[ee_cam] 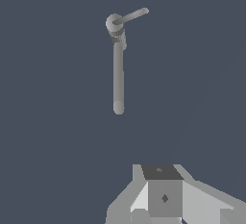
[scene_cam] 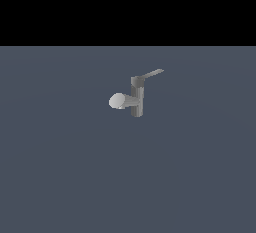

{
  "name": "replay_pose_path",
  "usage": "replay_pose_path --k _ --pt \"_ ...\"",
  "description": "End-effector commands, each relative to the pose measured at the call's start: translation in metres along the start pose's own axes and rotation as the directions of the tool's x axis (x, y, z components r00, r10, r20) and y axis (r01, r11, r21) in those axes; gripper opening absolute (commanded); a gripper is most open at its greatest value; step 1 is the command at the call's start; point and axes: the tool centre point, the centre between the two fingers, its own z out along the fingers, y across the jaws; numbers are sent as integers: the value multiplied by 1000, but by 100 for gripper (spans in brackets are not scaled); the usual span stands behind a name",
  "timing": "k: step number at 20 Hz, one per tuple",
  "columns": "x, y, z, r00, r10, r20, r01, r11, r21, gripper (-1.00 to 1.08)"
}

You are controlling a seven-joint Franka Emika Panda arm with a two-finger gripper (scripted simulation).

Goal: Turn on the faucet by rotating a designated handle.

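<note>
Jaws cannot be judged apart or together; only the hand's body shows in the wrist view, well short of the small matte grey faucet (scene_cam: 136,97) on the table (scene_cam: 60,177). Its thin light-grey lever handle (scene_cam: 151,73) slants outward, untouched and apparently reachable.

Flat slate-grey floor (scene_cam: 60,177), black backdrop (scene_cam: 128,7).

Faucet (scene_cam: 136,98) stood upright on grey floor (scene_cam: 60,177). Handle (scene_cam: 151,73) slanted up from post top toward exterior view's right; pale spout (scene_cam: 119,101) projected toward exterior view's left.
</note>
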Motion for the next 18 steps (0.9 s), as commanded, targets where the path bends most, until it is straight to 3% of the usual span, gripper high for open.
replay_pose_path --k 1,9,13,18 --pt "17 -2 4 998 64 5 -64 998 10 -100" --pt "79 -7 27 953 302 24 -303 953 32 -100" --pt "110 -7 43 908 418 32 -419 907 35 -100" --pt "148 -7 67 831 555 39 -556 830 31 -100"
